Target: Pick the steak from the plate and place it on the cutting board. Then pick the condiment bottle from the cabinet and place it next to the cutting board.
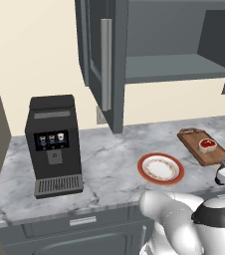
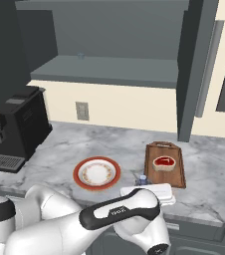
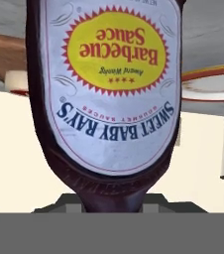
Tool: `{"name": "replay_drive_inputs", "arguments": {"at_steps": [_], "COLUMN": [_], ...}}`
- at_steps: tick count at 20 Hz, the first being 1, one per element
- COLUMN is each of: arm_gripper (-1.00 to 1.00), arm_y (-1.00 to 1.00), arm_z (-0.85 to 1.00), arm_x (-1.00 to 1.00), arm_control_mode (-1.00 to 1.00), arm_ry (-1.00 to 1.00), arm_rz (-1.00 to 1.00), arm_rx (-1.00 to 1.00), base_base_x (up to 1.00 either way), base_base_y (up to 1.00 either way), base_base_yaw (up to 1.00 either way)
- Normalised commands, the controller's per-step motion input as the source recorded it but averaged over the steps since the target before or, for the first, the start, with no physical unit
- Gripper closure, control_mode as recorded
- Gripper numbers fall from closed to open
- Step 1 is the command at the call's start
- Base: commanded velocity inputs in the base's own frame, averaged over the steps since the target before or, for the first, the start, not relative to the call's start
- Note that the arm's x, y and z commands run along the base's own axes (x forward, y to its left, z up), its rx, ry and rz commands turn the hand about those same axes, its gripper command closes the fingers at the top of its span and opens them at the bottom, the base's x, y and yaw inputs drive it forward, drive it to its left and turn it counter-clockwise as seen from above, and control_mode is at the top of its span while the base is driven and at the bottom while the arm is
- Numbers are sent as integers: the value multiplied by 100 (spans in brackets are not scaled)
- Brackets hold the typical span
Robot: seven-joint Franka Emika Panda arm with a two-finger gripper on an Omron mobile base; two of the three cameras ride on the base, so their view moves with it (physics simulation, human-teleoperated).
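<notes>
Brown glass of the condiment bottle [image 3: 109, 99] crowds your hand view, its label upside down, the gripper's fingers showing on both sides of the neck, while your arm reaches low beside the cutting board [image 2: 165, 164] bearing the steak [image 2: 164, 163].

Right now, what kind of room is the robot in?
A kitchen, it seems: a marble counter holds a coffee machine, a plate and a cutting board, with a cabinet above.

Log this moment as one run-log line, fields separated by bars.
steak on cutting board | plate bare | condiment bottle close before hand camera | cabinet open
</notes>
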Motion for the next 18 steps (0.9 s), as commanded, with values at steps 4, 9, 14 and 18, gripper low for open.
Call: {"name": "replay_drive_inputs", "arguments": {"at_steps": [4,9,14,18], "arm_gripper": [100,100,100,100], "arm_y": [0,0,-3,-10], "arm_z": [-18,-15,-5,-3], "arm_x": [4,10,19,17], "arm_control_mode": [-100,-100,-100,-100], "arm_ry": [0,0,0,0], "arm_rz": [0,0,0,0], "arm_rx": [0,0,0,0], "base_base_x": [0,0,0,0], "base_base_y": [0,0,0,0], "base_base_yaw": [0,0,0,0]}}
